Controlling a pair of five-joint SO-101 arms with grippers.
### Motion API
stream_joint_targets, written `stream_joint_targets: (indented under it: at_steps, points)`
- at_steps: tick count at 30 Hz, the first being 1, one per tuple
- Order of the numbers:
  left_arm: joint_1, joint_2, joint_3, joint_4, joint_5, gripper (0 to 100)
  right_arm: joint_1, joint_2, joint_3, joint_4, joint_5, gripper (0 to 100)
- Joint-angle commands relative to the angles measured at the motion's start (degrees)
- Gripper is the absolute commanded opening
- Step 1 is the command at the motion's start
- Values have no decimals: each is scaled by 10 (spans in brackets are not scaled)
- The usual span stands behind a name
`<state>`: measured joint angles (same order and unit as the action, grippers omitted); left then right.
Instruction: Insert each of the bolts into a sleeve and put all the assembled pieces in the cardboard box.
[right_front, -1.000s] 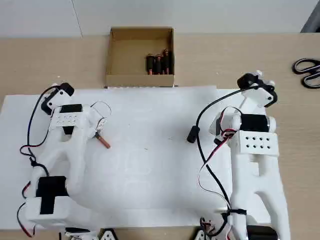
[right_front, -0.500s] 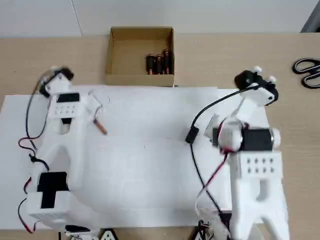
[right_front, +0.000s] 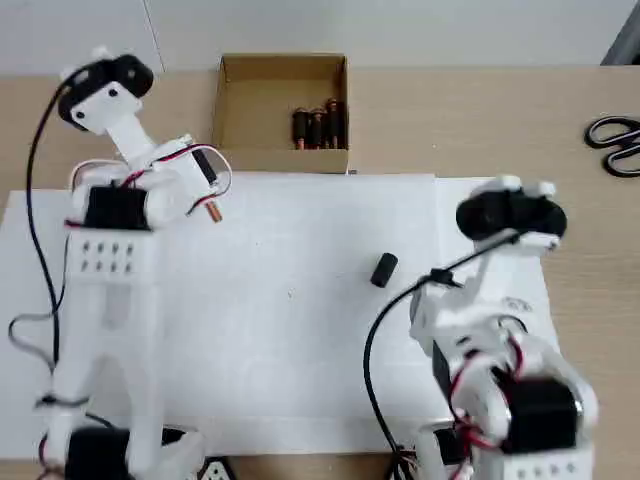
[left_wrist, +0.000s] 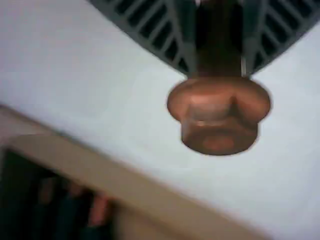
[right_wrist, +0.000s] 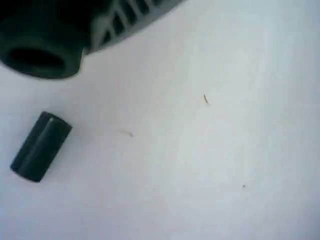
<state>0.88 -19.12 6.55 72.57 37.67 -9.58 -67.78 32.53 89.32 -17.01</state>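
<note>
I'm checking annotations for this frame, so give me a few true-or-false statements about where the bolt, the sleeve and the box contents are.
1. The left gripper grips a copper bolt. True.
2. The loose black sleeve stands upright. False: it lies on its side on the white sheet.
3. The cardboard box is empty. False: assembled pieces lie inside.
4. Scissors lie on the table, off the sheet. True.

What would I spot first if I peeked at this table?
Probably the shiny copper bolt, pinched in the left gripper over the far edge of the white sheet, near the box. Next comes the lone black sleeve lying in the middle of the sheet, and the finished pieces lined up inside the box.
</note>
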Motion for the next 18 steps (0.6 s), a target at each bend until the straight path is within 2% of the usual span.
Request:
stream_joint_targets:
  at_steps: [1,6,10,18]
  points:
    - [33,-87,-23,5,-3,6,-21,-44,-3,15,20,3]
    - [94,-178,10,40,-30,6,-89,-116,-1,57,26,3]
    - [108,-273,69,31,-32,6,-127,-185,41,51,29,3]
    - [107,-462,283,-65,-33,6,-173,-309,184,-37,117,3]
